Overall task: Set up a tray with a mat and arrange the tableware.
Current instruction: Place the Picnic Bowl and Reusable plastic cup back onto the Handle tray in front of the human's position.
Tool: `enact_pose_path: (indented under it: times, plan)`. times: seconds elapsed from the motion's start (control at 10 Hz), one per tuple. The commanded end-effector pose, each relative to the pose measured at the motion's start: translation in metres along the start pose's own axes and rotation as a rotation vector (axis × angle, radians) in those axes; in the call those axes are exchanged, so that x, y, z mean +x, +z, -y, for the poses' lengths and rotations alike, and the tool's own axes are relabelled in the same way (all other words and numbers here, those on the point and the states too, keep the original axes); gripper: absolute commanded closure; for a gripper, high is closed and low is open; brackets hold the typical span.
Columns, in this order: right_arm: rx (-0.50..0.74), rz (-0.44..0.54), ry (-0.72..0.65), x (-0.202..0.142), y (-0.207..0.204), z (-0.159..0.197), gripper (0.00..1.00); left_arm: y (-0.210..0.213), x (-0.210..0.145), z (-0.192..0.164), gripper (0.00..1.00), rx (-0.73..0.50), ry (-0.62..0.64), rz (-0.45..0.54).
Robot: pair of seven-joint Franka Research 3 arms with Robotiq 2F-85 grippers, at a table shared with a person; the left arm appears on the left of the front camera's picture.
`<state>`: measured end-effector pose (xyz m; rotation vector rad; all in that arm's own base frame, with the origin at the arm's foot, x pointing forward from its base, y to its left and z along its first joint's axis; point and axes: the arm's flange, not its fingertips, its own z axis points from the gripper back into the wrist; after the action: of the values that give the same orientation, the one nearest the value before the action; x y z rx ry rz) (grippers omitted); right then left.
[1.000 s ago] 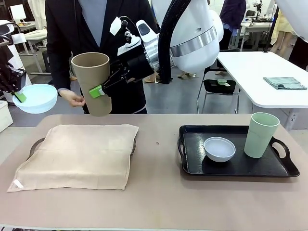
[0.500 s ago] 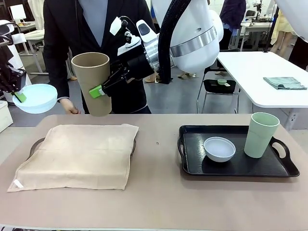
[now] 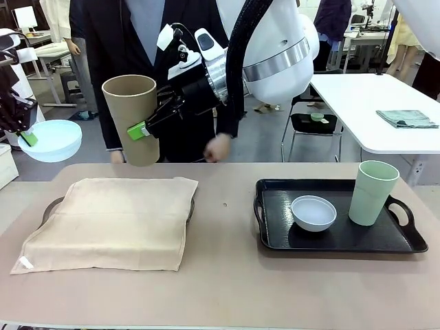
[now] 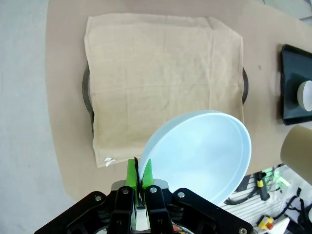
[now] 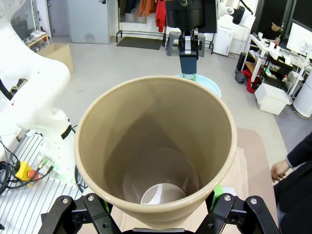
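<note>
Edges and room: the near strip of the tan tabletop (image 3: 227, 289) is lying bare, and so is the lane between the two trays. On the left, a beige cloth mat (image 3: 113, 220) is lying over a dark tray (image 3: 49, 206), with its near-left corner hanging past the tray rim. A black rectangular tray (image 3: 357, 237) is sitting near the right edge. It is carrying a small white round bowl (image 3: 313, 212) and, at its right end, a tall pale green handleless cup (image 3: 371, 194), the two standing apart.

Right gripper (image 3: 139, 130): the jaws are standing wide, clamping the lower wall of a tall tan-brown handleless cup (image 3: 130, 117). The cup is hanging mouth-up in the air, above the far edge of the tabletop and behind the mat.

Left gripper (image 3: 27, 137): the jaws are pinching tight on the rim of a pale blue round bowl (image 3: 49, 141). The bowl is hanging tilted in the air, off the left edge of the tabletop.

A person's hand (image 3: 218, 146) is hovering at the far edge, near the middle.
</note>
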<state>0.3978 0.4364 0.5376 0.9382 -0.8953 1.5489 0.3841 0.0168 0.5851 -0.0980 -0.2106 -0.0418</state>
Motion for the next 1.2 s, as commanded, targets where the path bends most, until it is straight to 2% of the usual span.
enact_pose_path:
  times: [0.0,0.1,0.2,0.3,0.4,0.5,0.6,0.7,0.8,0.9,1.0,1.1]
  plan:
    - [0.002,0.001,0.016,0.001,-0.001,0.0,0.21,0.0,0.0,0.0,1.0,-0.001,-0.003,0.018]
    - [0.0,0.0,0.0,0.0,0.0,0.0,0.14,0.0,0.0,0.0,0.96,0.0,0.0,0.0]
    - [0.063,0.001,0.004,-0.033,-0.006,0.013,0.14,-0.031,0.007,-0.007,0.96,0.01,-0.023,-0.057]
    - [0.076,0.007,0.034,-0.068,-0.012,0.023,0.14,-0.057,0.011,-0.012,0.96,0.027,-0.028,-0.073]
    - [0.086,0.013,0.038,-0.098,-0.024,0.03,0.14,-0.103,0.017,-0.02,0.96,0.013,-0.041,-0.122]
    - [0.104,-0.001,0.054,-0.122,-0.043,0.03,0.14,-0.126,0.009,-0.022,0.96,0.003,-0.046,-0.147]
    - [0.12,0.03,0.065,-0.143,-0.06,0.032,0.14,-0.145,0.008,-0.021,0.96,0.002,-0.068,-0.169]
    - [0.118,0.039,0.044,-0.154,-0.071,0.033,0.14,-0.156,0.008,-0.019,0.96,0.004,-0.068,-0.178]
    - [0.11,-0.025,0.034,-0.137,-0.047,0.031,0.14,-0.139,0.004,-0.019,0.96,0.005,-0.036,-0.17]
    - [0.11,-0.025,0.034,-0.137,-0.047,0.031,0.14,-0.139,0.004,-0.019,0.96,0.005,-0.036,-0.17]
    - [0.138,-0.019,0.033,-0.167,-0.066,0.032,0.14,-0.165,0.004,-0.02,0.96,0.005,-0.045,-0.198]
    - [0.146,-0.006,0.046,-0.172,-0.075,0.037,0.14,-0.176,0.01,-0.018,0.96,-0.001,-0.049,-0.178]
